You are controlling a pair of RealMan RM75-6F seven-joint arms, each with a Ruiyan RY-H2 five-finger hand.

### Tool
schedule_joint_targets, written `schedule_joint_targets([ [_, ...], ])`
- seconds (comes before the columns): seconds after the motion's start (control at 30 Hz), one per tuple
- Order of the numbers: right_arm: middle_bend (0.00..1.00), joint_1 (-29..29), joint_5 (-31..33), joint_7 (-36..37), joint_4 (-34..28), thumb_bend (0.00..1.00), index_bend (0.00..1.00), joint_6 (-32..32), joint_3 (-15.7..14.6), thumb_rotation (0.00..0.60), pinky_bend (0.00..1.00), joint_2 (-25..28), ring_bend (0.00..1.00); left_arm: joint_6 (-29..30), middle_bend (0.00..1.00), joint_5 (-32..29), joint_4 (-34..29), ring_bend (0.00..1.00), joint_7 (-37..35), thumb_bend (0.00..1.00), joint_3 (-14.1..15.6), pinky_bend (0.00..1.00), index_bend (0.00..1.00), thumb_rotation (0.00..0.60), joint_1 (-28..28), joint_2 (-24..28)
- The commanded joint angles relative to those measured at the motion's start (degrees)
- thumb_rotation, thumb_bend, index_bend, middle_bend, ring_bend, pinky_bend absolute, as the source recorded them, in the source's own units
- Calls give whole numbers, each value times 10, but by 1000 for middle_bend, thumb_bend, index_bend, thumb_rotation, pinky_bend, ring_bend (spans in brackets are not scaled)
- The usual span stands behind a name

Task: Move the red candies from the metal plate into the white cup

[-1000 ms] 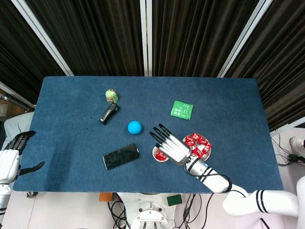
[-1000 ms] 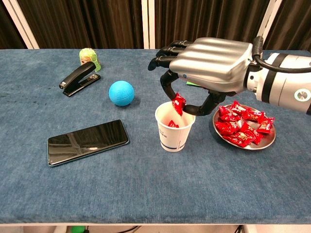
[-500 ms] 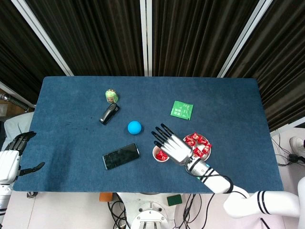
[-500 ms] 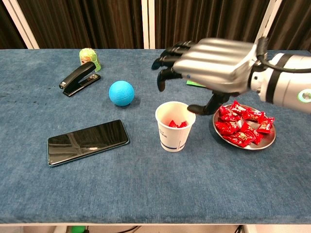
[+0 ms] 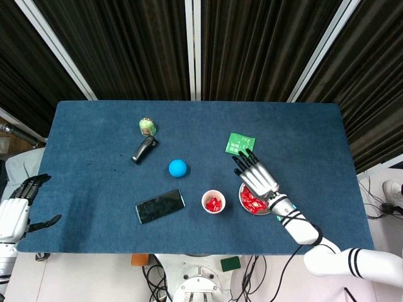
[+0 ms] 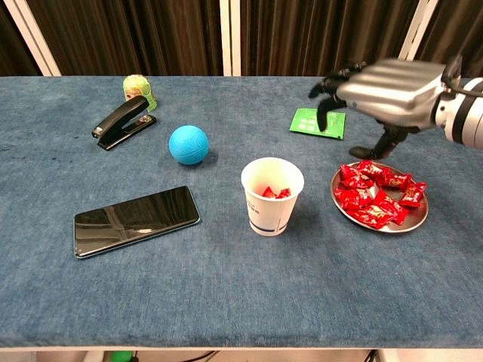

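A heap of red candies (image 6: 377, 194) lies on the metal plate (image 6: 414, 220), which sits just to the right of the white cup (image 6: 272, 195) on the blue surface (image 6: 226, 286). A few more red candies rest in the bottom of the cup itself. The right robot hand (image 6: 381, 89) hovers above the plate, palm down, fingers spread and empty, touching neither the sweets nor the dish. Beyond the plate, farther from the cup, a green packet (image 6: 318, 123) lies flat on the cloth. Left of the cup lies a black smartphone (image 6: 136, 220), face up, and behind that, still left of the cup, a blue ball (image 6: 188, 144). Farther left and back from the cup stands a black stapler (image 6: 124, 121), with a small green figurine (image 6: 139, 91) just behind it. The left robot hand (image 5: 17, 206) hangs off the surface's edge, well away from the cup, fingers apart and holding nothing.
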Motion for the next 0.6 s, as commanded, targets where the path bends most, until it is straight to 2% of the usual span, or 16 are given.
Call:
schedule_joint_targets([
  [0.03,52,-1,15,0,17,349,384,-11,-8,600,0,-11,0,-1,128,0,0,111,0,44,0,232,163,600,0,0],
  [0.6,54,-11,39,-1,47,349,444,-14,-30,600,0,-26,0,-7,128,-2,4,111,-3,44,1,232,162,600,-3,0],
])
